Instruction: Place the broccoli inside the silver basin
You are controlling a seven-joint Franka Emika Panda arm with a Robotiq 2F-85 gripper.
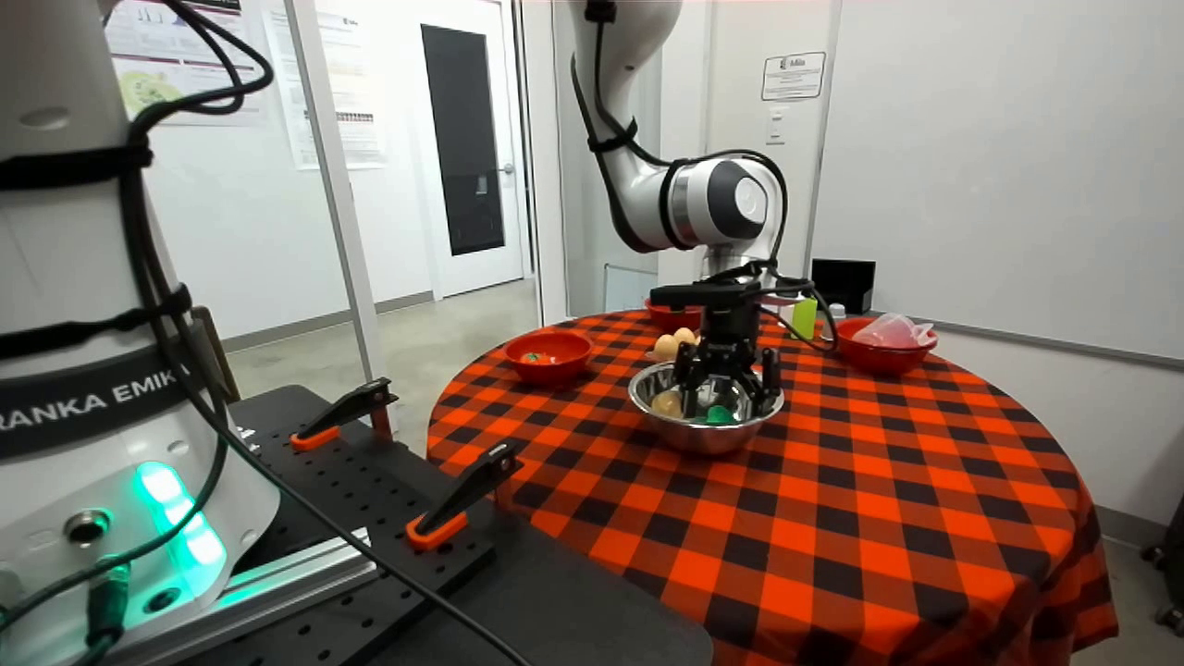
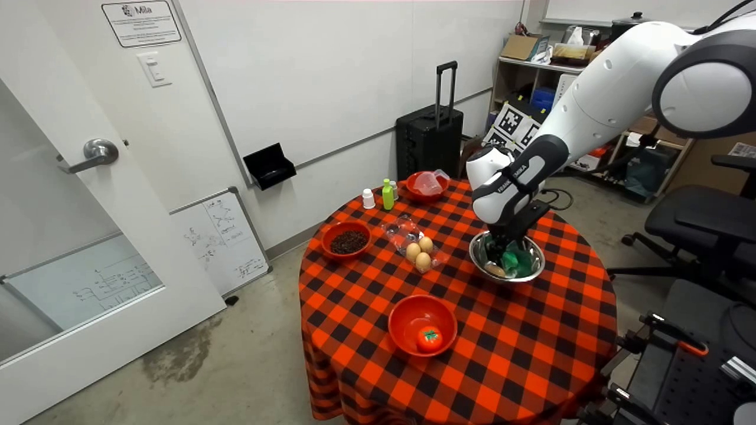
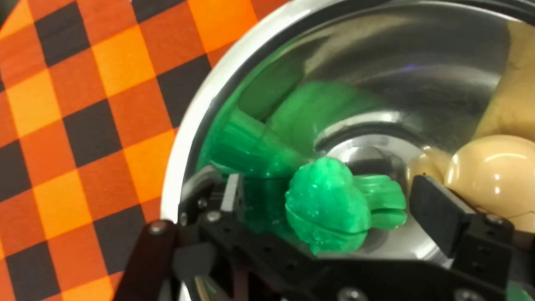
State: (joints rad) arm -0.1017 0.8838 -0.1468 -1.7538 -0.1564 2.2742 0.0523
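The broccoli (image 3: 328, 205), a bright green lump with a short stem, lies inside the silver basin (image 3: 184, 138). It also shows in both exterior views (image 1: 720, 415) (image 2: 510, 261). The shiny basin stands on the table in both exterior views (image 1: 708, 439) (image 2: 537, 262). My gripper (image 3: 334, 205) reaches down into the basin. Its fingers are wide open, one on each side of the broccoli, with a visible gap on both sides. In both exterior views the gripper (image 1: 728, 393) (image 2: 502, 251) partly hides the inside of the basin.
A brown egg (image 3: 497, 175) lies in the basin beside one finger. Several eggs (image 2: 422, 254) in clear packaging sit near the basin. Red bowls hold a tomato (image 2: 430, 338), dark beans (image 2: 348, 242) and a clear plastic cup (image 2: 428, 183). A yellow-green bottle (image 2: 387, 195) stands behind.
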